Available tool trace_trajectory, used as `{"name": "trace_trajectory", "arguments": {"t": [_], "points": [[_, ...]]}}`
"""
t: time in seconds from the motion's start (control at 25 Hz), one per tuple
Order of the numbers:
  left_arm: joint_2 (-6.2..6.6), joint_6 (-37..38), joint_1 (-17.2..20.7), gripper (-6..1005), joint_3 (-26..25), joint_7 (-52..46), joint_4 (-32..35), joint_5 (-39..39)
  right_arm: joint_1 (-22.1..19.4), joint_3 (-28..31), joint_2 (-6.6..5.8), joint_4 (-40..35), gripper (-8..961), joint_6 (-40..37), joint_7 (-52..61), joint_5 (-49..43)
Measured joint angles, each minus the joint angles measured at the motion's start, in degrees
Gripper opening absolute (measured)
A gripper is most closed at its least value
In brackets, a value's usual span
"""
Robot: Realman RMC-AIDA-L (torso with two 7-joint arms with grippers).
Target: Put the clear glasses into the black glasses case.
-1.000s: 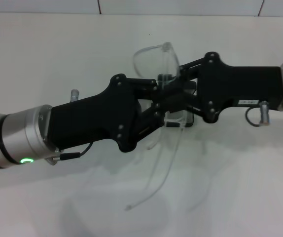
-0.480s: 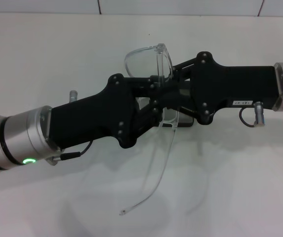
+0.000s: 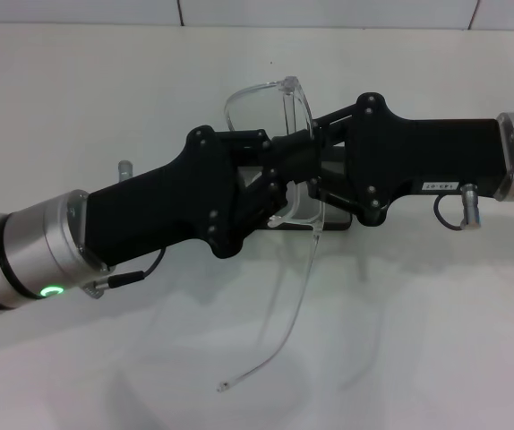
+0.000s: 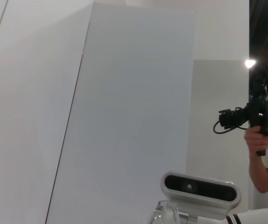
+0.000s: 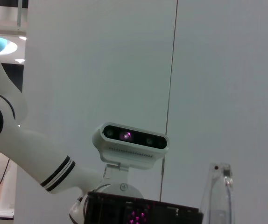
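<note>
The clear glasses (image 3: 259, 112) hang in the air above the white table (image 3: 436, 340), between my two grippers at the middle of the head view. The lens stands up behind the fingers and one long thin arm dangles down towards the near edge. My right gripper (image 3: 315, 166) reaches in from the right and is shut on the frame near the hinge. From the left, my left gripper (image 3: 279, 184) comes right against the lens. Clear plastic of the glasses (image 5: 220, 196) also shows in the right wrist view. The black glasses case is partly hidden behind the grippers.
Bare white tabletop lies all around under the arms, with a white wall at the back. The left wrist view looks at my right wrist camera (image 4: 200, 188) and a person (image 4: 262, 149) holding a device far off.
The right gripper carried the glasses a little to the left, then held still. The left gripper shifted slightly left along the lens. The dangling arm now hangs steady.
</note>
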Motion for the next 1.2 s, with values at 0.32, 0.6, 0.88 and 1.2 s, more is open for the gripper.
{"name": "trace_trajectory", "arguments": {"t": [0.32, 0.6, 0.88, 1.2], "points": [[0.57, 7.36, 0.16, 119, -0.20, 0.02, 0.03, 0.36, -1.57, 0.71, -0.17, 0.29, 113, 0.08, -1.32, 1.67], [1.16, 9.31, 3.48, 118, -4.90, -0.03, 0.01, 0.29, -4.78, 11.55, -0.49, 0.33, 113, -12.79, -1.15, 4.31], [0.63, 9.36, 1.84, 116, -3.68, 0.12, -0.79, 5.68, -4.51, 19.63, -0.32, 9.39, 113, -26.94, -5.82, 18.60], [-0.40, 9.81, -4.47, 114, 17.62, 10.94, -5.52, -7.61, 1.39, 15.27, 0.00, 22.04, 113, -28.14, -16.70, 24.47]]}}
